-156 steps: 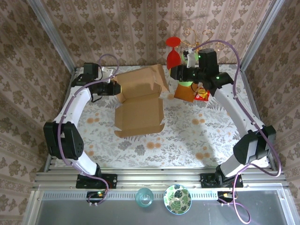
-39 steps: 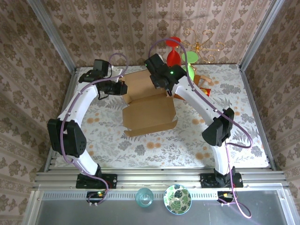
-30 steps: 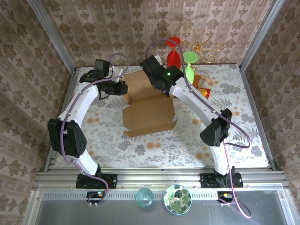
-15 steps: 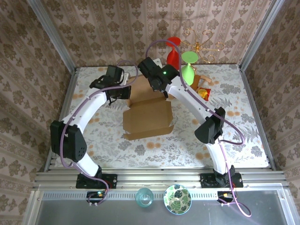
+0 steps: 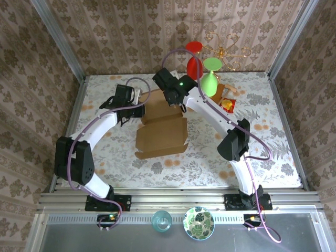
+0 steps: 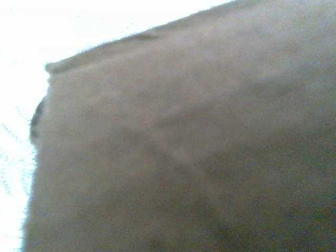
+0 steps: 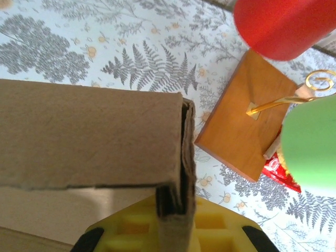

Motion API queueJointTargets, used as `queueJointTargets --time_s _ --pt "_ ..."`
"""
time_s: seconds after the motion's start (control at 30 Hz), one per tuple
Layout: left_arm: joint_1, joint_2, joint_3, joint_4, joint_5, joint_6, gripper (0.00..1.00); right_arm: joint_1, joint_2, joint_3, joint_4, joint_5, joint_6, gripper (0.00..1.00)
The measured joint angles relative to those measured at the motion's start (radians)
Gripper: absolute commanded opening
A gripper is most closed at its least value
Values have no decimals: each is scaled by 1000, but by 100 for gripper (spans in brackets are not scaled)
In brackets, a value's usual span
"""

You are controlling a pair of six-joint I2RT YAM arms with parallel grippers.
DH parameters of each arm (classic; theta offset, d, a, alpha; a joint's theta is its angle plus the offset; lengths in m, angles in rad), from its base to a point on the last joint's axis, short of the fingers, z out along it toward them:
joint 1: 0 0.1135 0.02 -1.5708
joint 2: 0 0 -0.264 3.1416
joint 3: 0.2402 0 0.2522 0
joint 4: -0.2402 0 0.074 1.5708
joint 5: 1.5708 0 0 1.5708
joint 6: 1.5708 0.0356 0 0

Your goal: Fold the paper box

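My right gripper (image 7: pixel 174 214) pinches the box (image 5: pixel 160 134) wall, my left gripper (image 5: pixel 139 110) is pressed together against it; the box has folded lower, still wide open.

Table inventory:
- 1 paper box (image 5: pixel 160 134), centre
- 2 wine glasses at 1 o'clock: 1 red wine glass (image 5: pixel 194 67), 1 green wine glass (image 5: pixel 209 84)
- 1 wooden stand (image 7: pixel 244 123), 1 o'clock
- 1 red packet (image 5: pixel 227 104), 2 o'clock
- 1 tumbler (image 5: pixel 161 221), 6 o'clock
- 1 patterned bowl (image 5: pixel 198 222), 6 o'clock
- 2 robot arms: left arm (image 5: pixel 97 123), right arm (image 5: pixel 210 110)

The paper box (image 5: pixel 160 135), plain brown cardboard (unmarked, half-folded), lies centred on the desk (image 5: pixel 105 152), front panel flat, rear part raised.
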Motion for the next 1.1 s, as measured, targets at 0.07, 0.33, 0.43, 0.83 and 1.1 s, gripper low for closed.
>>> queueJointTargets --time_s 0.07,0.33,0.43,0.83,1.1 --pt "3 21 -12 12 0 -2 5 -3 -4 -71 53 -11 8 0" --pt "2 142 -14 82 0 -17 9 -10 30 -97 80 -31 39 0" --pt "2 151 -31 105 0 -27 12 -12 45 -97 79 -34 52 0" --pt "13 223 -62 185 49 -61 17 -36 101 -85 44 -72 75 0" --pt "15 226 -74 224 67 -78 22 -41 118 -50 14 -87 77 0"
